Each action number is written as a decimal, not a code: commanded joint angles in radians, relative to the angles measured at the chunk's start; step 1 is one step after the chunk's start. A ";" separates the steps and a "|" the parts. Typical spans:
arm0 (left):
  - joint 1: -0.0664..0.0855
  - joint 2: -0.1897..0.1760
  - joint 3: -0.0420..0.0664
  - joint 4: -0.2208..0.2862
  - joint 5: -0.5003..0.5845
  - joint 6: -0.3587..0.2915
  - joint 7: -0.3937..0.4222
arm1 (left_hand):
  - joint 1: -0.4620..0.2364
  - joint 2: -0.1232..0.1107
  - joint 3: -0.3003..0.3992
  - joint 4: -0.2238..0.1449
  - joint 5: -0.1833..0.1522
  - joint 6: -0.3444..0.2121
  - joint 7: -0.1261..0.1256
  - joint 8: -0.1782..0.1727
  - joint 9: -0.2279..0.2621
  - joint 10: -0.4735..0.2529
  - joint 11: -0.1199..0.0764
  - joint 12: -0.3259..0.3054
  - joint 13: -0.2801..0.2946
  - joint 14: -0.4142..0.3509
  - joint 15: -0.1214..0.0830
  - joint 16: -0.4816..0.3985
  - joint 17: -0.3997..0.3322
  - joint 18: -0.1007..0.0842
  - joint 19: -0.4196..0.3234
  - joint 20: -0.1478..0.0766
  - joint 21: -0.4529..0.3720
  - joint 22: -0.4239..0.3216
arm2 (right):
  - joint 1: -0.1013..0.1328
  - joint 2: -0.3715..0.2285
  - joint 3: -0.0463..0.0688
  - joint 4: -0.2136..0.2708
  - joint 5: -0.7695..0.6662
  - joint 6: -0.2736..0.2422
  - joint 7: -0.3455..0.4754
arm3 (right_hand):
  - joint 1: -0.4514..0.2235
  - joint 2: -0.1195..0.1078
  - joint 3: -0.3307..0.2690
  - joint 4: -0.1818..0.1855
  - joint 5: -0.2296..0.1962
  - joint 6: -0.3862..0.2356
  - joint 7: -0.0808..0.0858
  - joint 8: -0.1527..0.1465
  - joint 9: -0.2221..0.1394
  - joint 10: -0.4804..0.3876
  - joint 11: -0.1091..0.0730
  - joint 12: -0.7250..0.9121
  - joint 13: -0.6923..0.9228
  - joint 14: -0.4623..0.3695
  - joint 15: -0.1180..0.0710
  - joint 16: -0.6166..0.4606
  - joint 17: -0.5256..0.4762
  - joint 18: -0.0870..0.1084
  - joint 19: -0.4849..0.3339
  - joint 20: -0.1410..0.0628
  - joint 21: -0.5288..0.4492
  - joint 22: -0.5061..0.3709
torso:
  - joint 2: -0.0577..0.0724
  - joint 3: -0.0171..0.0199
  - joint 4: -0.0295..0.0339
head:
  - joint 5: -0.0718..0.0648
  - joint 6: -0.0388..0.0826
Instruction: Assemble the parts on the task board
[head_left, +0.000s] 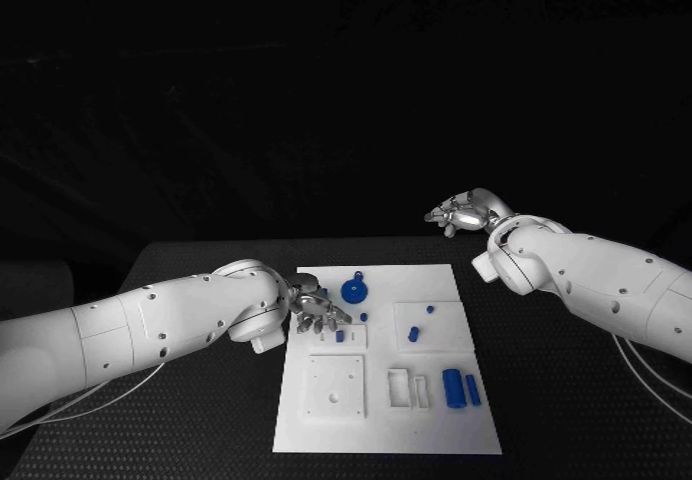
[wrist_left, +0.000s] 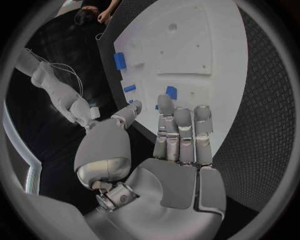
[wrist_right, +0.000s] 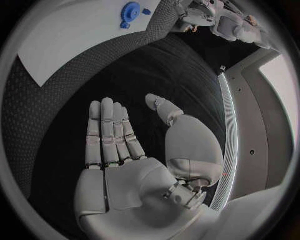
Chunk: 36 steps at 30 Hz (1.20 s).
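Note:
The white task board (head_left: 433, 430) lies in the middle of the black table. On it are a blue round disc (head_left: 355, 292) near the far edge, small blue pegs (head_left: 414, 333) on a raised block, and two blue cylinders (head_left: 462, 388) at the right. My left hand (head_left: 315, 305) hovers over the board's far left part, just left of the disc, fingers bent and close together, holding nothing. In the left wrist view the left hand (wrist_left: 178, 135) points toward a blue piece (wrist_left: 171, 92). My right hand (head_left: 464, 212) is raised beyond the board's far right corner, and the right hand (wrist_right: 119, 145) is flat and empty.
Raised white blocks with slots and holes (head_left: 335, 385) stand on the board's near half. Black matting (head_left: 577, 400) surrounds the board on both sides. In the right wrist view the board corner (wrist_right: 75, 35) and the blue disc (wrist_right: 130, 10) lie far from that hand.

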 joint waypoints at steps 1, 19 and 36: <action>0.000 -0.001 0.000 0.016 -0.087 0.003 -0.012 | -0.007 -0.011 0.001 0.024 -0.003 -0.010 -0.001 -0.004 0.002 -0.009 0.001 -0.005 0.002 -0.008 0.001 -0.001 -0.001 -0.004 -0.001 -0.116 -0.004 0.016 | 0.000 -0.001 0.000 0.002 0.000 0.010 0.010 | -0.009 0.002 -0.006 0.002 0.005 -0.005 0.000 0.001 -0.001 -0.005 0.001 0.004 -0.001 -0.007 0.002 0.003 -0.002 0.015 -0.004 0.006 -0.006 0.001 | 0.001 0.0002 -0.0001 | 0.001 0.003; -0.015 0.021 -0.008 -0.004 -0.178 0.030 -0.044 | -0.019 0.013 0.000 0.089 -0.003 -0.010 -0.002 0.000 0.012 -0.010 0.000 -0.002 0.008 -0.010 0.000 0.004 0.001 -0.003 -0.004 -0.116 0.000 0.019 | 0.000 0.001 0.000 0.003 0.000 0.008 0.011 | -0.009 0.002 -0.006 0.002 0.005 -0.005 0.001 0.001 -0.001 -0.005 0.001 0.005 -0.003 -0.007 0.002 0.004 -0.003 0.015 -0.004 0.006 -0.007 0.002 | 0.002 0.0000 -0.0017 | 0.006 0.001; -0.032 0.065 -0.011 -0.055 -0.178 0.038 -0.042 | 0.013 0.081 -0.040 0.068 -0.002 -0.013 -0.003 0.001 0.018 -0.012 0.000 -0.001 0.014 -0.014 0.000 0.008 0.002 -0.001 -0.014 -0.117 0.006 0.020 | 0.000 0.003 0.000 0.003 -0.001 0.009 0.011 | -0.009 0.002 -0.006 0.001 0.005 -0.005 0.001 0.001 -0.001 -0.006 0.001 0.006 -0.004 -0.007 0.002 0.004 -0.003 0.015 -0.004 0.006 -0.007 0.003 | 0.002 0.0000 -0.0014 | 0.003 -0.001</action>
